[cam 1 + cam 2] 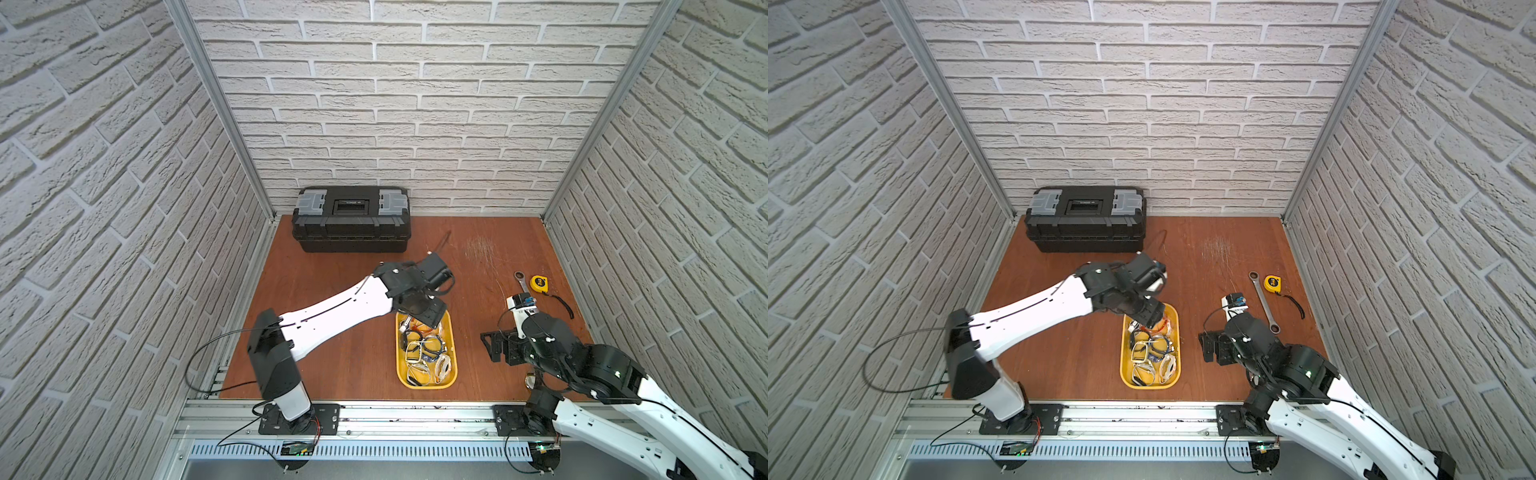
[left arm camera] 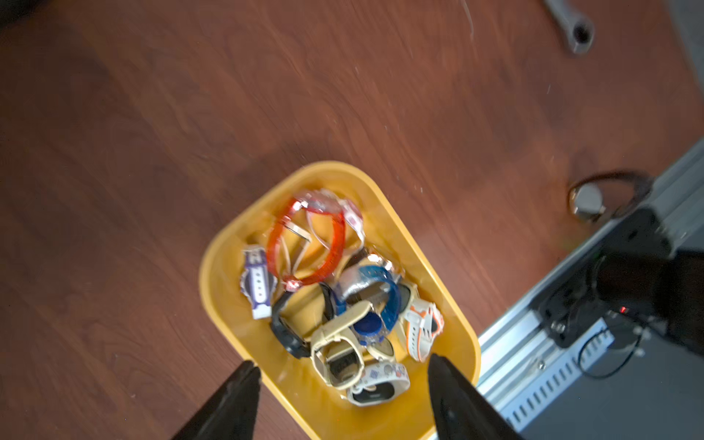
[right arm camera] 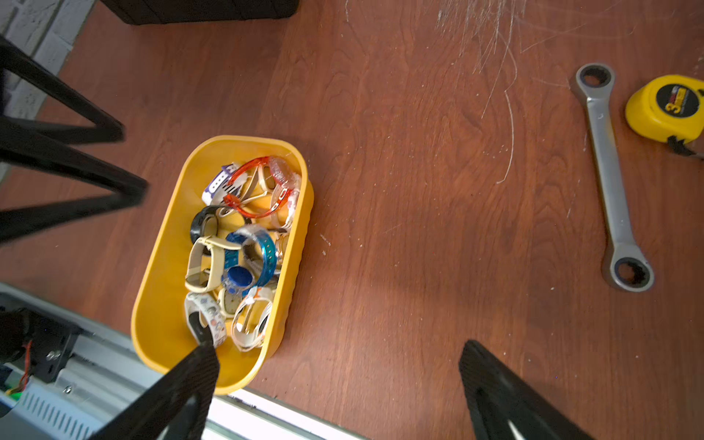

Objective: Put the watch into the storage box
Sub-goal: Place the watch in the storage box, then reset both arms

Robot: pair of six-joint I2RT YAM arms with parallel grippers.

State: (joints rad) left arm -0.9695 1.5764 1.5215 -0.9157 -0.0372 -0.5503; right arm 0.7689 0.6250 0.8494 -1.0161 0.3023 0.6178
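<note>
The storage box is a shallow yellow tray near the table's front middle. Several watches lie piled inside it. A translucent red-orange watch lies at its far end. My left gripper hangs above the box, seen over its far end in both top views. In the left wrist view this gripper is open with nothing between its fingers. My right gripper hovers open and empty just right of the box.
A black toolbox stands against the back wall. A ratchet wrench and a yellow tape measure lie at the right. A small round silvery object with a dark loop lies by the right arm's base.
</note>
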